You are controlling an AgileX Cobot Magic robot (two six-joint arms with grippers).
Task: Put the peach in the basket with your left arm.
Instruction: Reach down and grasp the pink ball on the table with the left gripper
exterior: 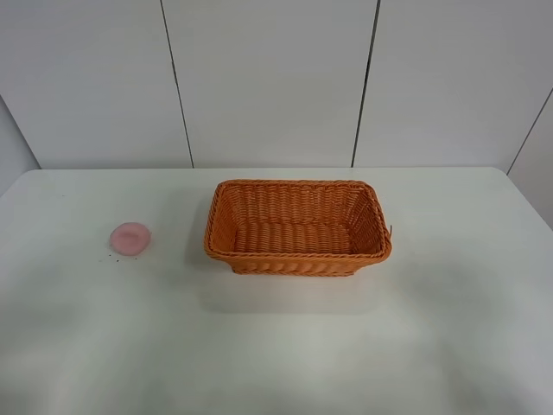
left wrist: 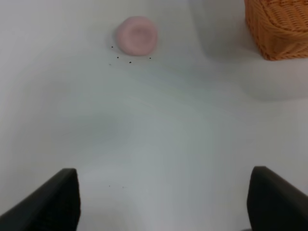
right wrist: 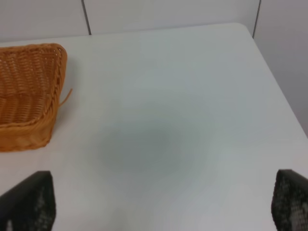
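Observation:
The pale pink peach [exterior: 130,238] lies on the white table [exterior: 276,346] to the left of the orange wicker basket [exterior: 298,226], with a clear gap between them. The basket stands upright and holds nothing. Neither arm shows in the exterior high view. In the left wrist view my left gripper [left wrist: 166,202] is open, its dark fingertips [left wrist: 53,202] wide apart above the bare table, with the peach [left wrist: 136,35] ahead of it and a corner of the basket [left wrist: 279,26] off to one side. My right gripper [right wrist: 161,207] is open over the table beside the basket's end [right wrist: 29,96].
A few tiny dark specks [left wrist: 130,61] lie on the table by the peach. White wall panels [exterior: 276,78] stand behind the table's far edge. The table's right edge [right wrist: 279,91] shows in the right wrist view.

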